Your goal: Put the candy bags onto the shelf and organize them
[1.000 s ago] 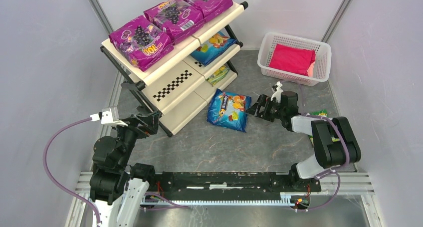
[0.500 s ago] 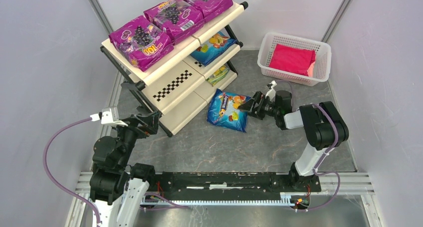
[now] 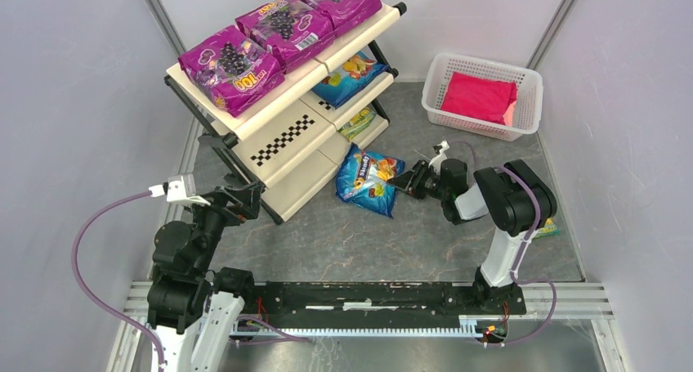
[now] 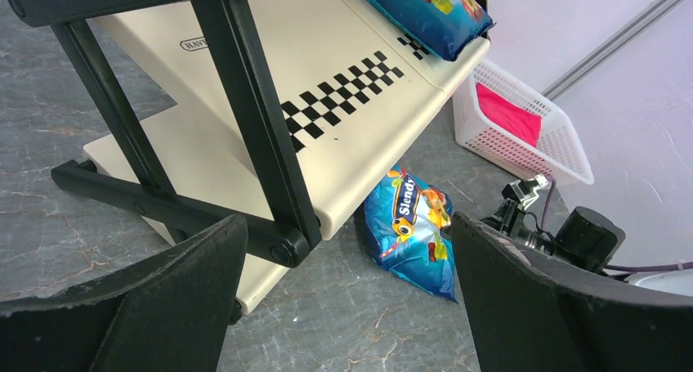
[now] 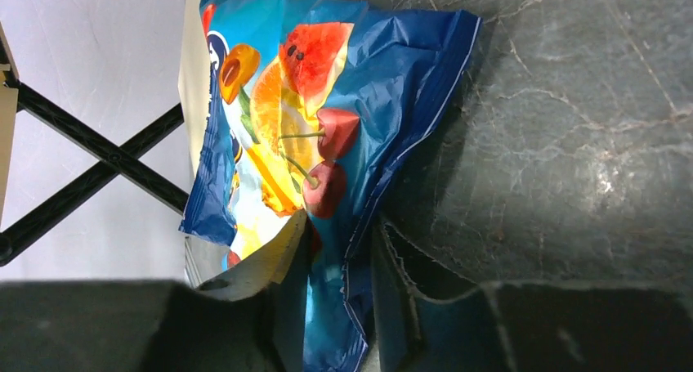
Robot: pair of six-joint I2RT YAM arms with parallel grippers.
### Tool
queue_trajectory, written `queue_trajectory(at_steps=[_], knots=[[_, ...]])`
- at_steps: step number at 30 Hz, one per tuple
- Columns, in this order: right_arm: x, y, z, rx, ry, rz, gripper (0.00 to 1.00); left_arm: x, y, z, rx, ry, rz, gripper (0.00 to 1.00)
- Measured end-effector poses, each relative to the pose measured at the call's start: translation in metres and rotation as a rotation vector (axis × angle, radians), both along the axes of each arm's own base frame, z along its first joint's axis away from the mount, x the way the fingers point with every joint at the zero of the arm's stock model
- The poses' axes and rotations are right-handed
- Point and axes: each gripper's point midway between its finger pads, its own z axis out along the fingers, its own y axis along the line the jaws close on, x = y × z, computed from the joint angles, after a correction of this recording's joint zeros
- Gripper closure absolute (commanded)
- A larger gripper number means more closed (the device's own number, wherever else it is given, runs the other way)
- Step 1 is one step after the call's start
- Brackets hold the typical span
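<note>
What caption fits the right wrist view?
Right hand grips the edge of the blue candy bag on the grey table.

The top external camera looks down from above and behind the arm bases (image 3: 359, 294), taking in the whole table (image 3: 343, 233), with the shelf (image 3: 286, 139) at upper left and the basket (image 3: 478, 127) at upper right. The left wrist camera sits well above the table beside the shelf and faces across the floor, between its own fingers (image 4: 122, 307), toward the blue bag (image 4: 413, 233). The right wrist camera is close against that same bag, which all three views share
</note>
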Motion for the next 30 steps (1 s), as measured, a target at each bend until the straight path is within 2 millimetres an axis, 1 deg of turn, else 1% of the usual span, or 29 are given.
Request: queue_trajectory(at_steps=[3,5,7,12,18,21,23,27,30], knots=[[-0.002,-0.001,0.002,0.009,-0.005,-0.007,0.87,0.000,0.000,0.000,0.000,0.001,0.000,0.00],[-0.005,-0.001,0.005,0.021,-0.004,-0.009,0.94,0.000,0.000,0.000,0.000,0.001,0.000,0.00],[-0.011,-0.001,0.009,0.036,0.001,-0.010,0.99,0.000,0.000,0.000,0.000,0.001,0.000,0.00],[-0.033,-0.003,0.020,0.094,0.040,-0.018,1.00,0.000,0.000,0.000,0.000,0.001,0.000,0.00],[-0.060,-0.006,0.040,0.180,0.066,-0.030,1.00,0.000,0.000,0.000,0.000,0.001,0.000,0.00],[-0.071,-0.007,0.057,0.227,0.057,-0.035,1.00,0.000,0.000,0.000,0.000,0.001,0.000,0.00],[-0.075,-0.008,0.069,0.251,0.040,-0.033,1.00,0.000,0.000,0.000,0.000,0.001,-0.001,0.00],[-0.079,-0.009,0.100,0.282,-0.029,-0.026,1.00,0.000,0.000,0.000,0.000,0.001,-0.003,0.00],[-0.079,-0.009,0.118,0.284,-0.061,-0.023,1.00,0.000,0.000,0.000,0.000,0.000,-0.003,0.00]])
